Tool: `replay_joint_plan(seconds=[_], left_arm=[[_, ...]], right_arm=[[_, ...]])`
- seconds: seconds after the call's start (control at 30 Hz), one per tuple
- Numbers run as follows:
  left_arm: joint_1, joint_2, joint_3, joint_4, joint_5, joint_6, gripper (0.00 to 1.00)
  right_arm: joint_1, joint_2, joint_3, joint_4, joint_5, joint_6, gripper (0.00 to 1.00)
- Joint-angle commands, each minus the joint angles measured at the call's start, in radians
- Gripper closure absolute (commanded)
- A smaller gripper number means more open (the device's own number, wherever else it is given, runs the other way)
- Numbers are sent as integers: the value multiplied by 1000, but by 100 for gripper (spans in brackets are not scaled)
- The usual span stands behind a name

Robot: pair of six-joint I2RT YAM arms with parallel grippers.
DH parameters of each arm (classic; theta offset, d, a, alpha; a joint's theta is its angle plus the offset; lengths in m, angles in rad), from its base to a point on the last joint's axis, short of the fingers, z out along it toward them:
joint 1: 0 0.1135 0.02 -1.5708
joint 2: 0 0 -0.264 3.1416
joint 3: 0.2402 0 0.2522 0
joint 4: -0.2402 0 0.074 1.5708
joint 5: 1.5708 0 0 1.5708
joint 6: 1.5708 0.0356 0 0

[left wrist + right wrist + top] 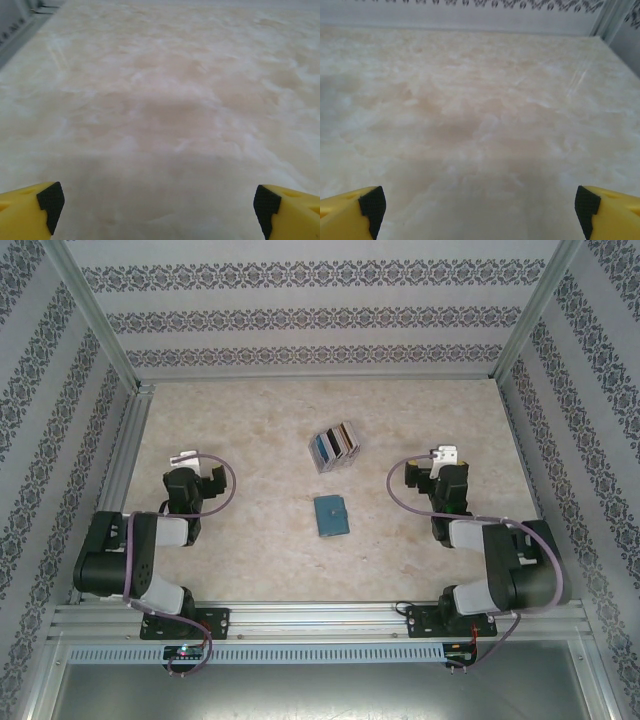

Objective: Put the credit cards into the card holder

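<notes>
Wide open and empty above table (pixel 160 100): left gripper (pixel 157 201), right gripper (pixel 477 202). Cards (pixel 335 446) fanned mid-table, just beyond teal holder (pixel 331 515). Best to approach low, pinch one outer card by its edge, spare the neighbours.

Cream marble, patterned walls, a few bright things.
The table (pixel 240 540) is cream-beige with cloudy marbling, and the walls (pixel 300 300) are pale with bands of dark floral ornament. The credit cards (pixel 333 447) show blue, black, whitish and tan; the card holder (pixel 331 515) is teal. The left arm (pixel 120 555) and right arm (pixel 510 560) are black and silver-white with purplish cables (pixel 234 480); the fingers (pixel 22 212) are yellow with black pads (pixel 51 202).
</notes>
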Motion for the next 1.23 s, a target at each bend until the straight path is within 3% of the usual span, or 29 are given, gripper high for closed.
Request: replay_joint_plan(seconds=[0.0, 0.17, 1.2], left_arm=[[11, 19, 55, 3, 97, 56, 0], [6, 18, 61, -13, 97, 63, 0], [6, 17, 65, -18, 105, 68, 0]], right_arm=[[-8, 21, 28, 84, -18, 3, 2], [-38, 28, 45, 58, -75, 20, 2], [-38, 27, 45, 56, -76, 20, 2]])
